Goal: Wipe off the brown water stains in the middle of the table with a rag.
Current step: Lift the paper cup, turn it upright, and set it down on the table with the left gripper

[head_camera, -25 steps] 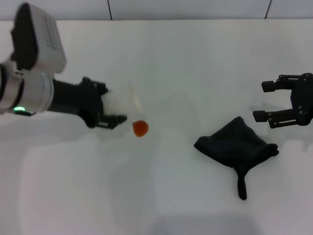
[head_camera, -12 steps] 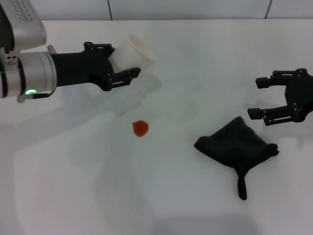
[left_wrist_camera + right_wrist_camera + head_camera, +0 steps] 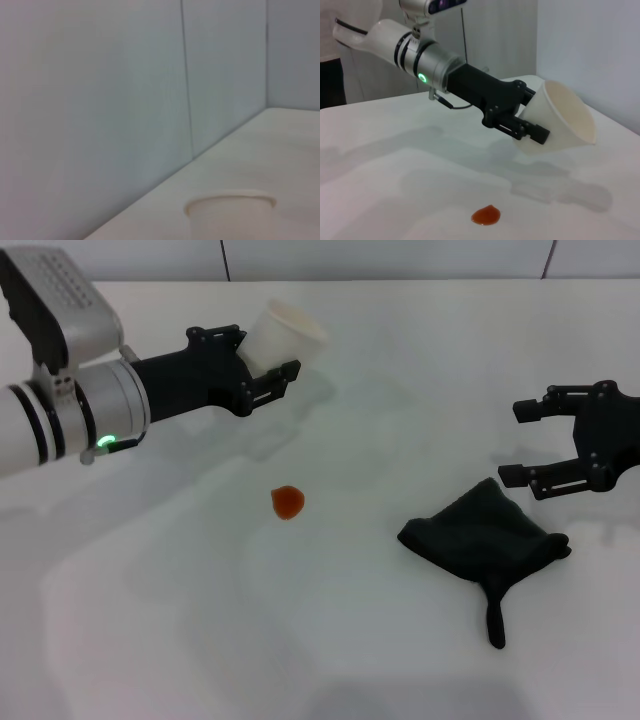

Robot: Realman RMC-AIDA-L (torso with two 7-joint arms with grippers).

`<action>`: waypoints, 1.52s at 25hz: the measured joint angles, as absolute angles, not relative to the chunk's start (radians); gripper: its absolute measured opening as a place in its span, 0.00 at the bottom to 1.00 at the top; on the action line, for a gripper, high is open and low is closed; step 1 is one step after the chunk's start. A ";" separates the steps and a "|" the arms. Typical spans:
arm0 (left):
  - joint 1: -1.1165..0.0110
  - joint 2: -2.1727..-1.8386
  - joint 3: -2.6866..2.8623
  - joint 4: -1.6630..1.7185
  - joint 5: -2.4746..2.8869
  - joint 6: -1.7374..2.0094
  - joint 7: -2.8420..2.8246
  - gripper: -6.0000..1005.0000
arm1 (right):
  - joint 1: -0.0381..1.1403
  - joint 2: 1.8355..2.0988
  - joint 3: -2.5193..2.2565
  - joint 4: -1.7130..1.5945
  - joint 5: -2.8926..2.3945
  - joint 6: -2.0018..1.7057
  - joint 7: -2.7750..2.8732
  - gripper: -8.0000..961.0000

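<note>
The brown water stain [image 3: 288, 503] is a small orange-brown blob on the white table [image 3: 330, 630], left of centre; it also shows in the right wrist view [image 3: 486, 215]. A black rag [image 3: 484, 540] lies crumpled to the right of it. My left gripper [image 3: 262, 368] is shut on a cream paper cup [image 3: 280, 336] and holds it tilted above the table, up and behind the stain. The cup also shows in the left wrist view [image 3: 230, 215] and right wrist view [image 3: 565, 120]. My right gripper [image 3: 520, 441] is open, just above and right of the rag, apart from it.
A pale tiled wall [image 3: 380, 258] runs along the table's far edge. The left arm [image 3: 70, 410] reaches in from the left side.
My left gripper has lifted the cup up and away from the stain, then shifted a little right. My right gripper has crept left toward the rag.
</note>
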State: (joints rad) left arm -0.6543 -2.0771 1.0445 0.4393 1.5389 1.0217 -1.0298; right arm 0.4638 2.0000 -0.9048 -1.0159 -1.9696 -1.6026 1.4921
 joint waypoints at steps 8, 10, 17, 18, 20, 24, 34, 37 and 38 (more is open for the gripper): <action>-0.641 -2.081 1.045 0.299 1.366 1.000 -0.825 0.53 | 0.464 2.000 -0.905 -1.013 -1.970 -1.603 1.483 0.89; -0.638 -2.081 1.044 0.276 1.353 0.996 -0.802 0.53 | 0.464 2.001 -0.905 -1.012 -1.970 -1.603 1.483 0.89; -0.631 -2.086 1.051 0.211 1.319 0.963 -0.739 0.53 | 0.458 2.002 -0.905 -1.011 -1.970 -1.600 1.483 0.89; -0.631 -2.087 1.053 0.207 1.318 0.960 -0.734 0.53 | 0.458 2.002 -0.905 -1.011 -1.969 -1.599 1.483 0.89; -0.629 -2.088 1.053 0.201 1.318 0.953 -0.723 0.53 | 0.458 2.002 -0.905 -1.011 -1.969 -1.599 1.483 0.89; -0.624 -2.090 1.050 0.186 1.314 0.945 -0.689 0.53 | 0.457 2.002 -0.905 -1.010 -1.969 -1.595 1.483 0.89; -0.606 -2.092 1.054 0.166 1.255 0.952 -0.604 0.54 | 0.449 2.002 -0.900 -1.008 -1.970 -1.581 1.484 0.89; -0.597 -2.092 1.054 0.166 1.251 0.954 -0.592 0.54 | 0.449 2.002 -0.898 -1.008 -1.970 -1.578 1.483 0.89; -0.594 -2.093 1.054 0.166 1.250 0.955 -0.588 0.54 | 0.449 2.002 -0.897 -1.008 -1.970 -1.577 1.483 0.89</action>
